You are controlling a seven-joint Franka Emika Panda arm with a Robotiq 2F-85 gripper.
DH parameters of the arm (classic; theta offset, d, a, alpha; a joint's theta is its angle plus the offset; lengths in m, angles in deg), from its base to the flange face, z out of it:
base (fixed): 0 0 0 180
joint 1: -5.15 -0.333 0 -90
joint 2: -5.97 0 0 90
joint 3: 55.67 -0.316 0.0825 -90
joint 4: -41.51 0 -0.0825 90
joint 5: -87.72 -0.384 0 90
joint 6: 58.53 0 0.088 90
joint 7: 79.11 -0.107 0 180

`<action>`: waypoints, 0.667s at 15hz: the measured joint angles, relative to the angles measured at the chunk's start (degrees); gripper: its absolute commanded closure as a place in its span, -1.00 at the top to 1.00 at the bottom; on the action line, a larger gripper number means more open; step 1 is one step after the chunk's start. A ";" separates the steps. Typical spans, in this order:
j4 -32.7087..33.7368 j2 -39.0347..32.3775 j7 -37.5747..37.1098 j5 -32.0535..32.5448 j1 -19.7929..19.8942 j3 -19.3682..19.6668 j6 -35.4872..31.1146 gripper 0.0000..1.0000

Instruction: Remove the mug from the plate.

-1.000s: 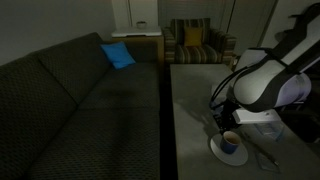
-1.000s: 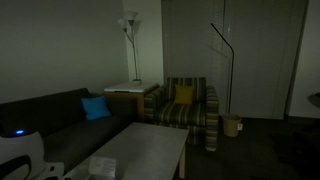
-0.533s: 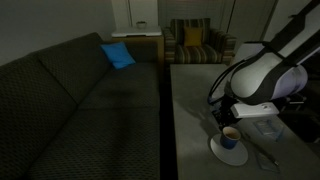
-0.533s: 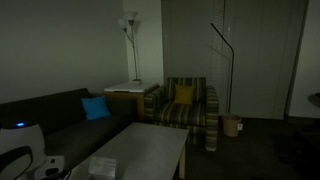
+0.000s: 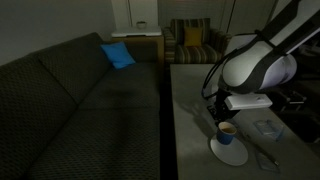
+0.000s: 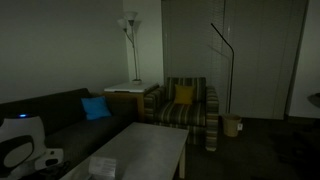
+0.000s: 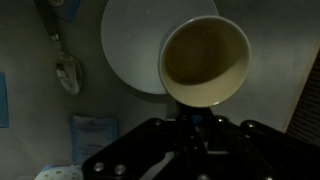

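Note:
The dark-blue mug (image 5: 227, 130) with a pale rim hangs just above the round white plate (image 5: 232, 155) on the grey table. My gripper (image 5: 222, 117) is shut on the mug's near side and holds it upright. In the wrist view the mug (image 7: 205, 62) shows its brownish inside. It sits right above my fingers (image 7: 190, 120) and overlaps the right edge of the plate (image 7: 135, 45). The fingertips are dark and mostly hidden under the mug.
A spoon (image 7: 67, 70) lies left of the plate and a flat bluish-clear item (image 7: 95, 135) lies nearer me. It also shows in an exterior view (image 5: 265, 128). A dark sofa (image 5: 80, 100) runs along the table's edge. A pale box (image 6: 103, 165) stands on the table.
My arm has risen and the mug has gone up with it, from resting on the plate to hanging just above it. The plate has stayed put.

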 measured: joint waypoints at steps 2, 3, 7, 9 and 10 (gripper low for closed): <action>1.13 -0.01 0.07 0.00 -0.20 -0.10 1.89 -0.93; 1.72 -0.02 0.17 0.00 -0.26 -0.30 2.76 -0.93; 3.85 -0.43 0.79 0.00 -0.46 -1.46 4.55 -0.93; 5.40 -1.18 1.20 0.00 -0.46 -2.24 5.55 -0.93; 6.21 -1.71 1.54 0.00 -0.46 -2.68 6.03 -0.93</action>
